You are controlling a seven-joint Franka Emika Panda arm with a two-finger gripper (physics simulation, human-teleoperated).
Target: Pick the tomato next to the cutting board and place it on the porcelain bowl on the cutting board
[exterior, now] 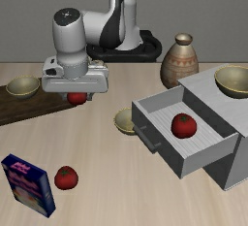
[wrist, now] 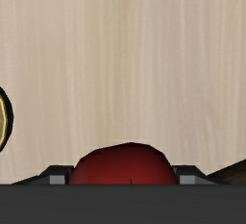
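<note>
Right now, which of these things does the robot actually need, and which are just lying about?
Needed: gripper, held tomato, porcelain bowl, cutting board.

Lying about: box, tomato beside it, open drawer, tomato inside it, jug, bowl on the table, bowl on the cabinet.

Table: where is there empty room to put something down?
Bare tabletop lies between the front tomato and the open drawer, and between the cutting board and the vase. It's crowded where the small bowl sits by the drawer.

The drawer holds a tomato — the cutting board a bowl.
</note>
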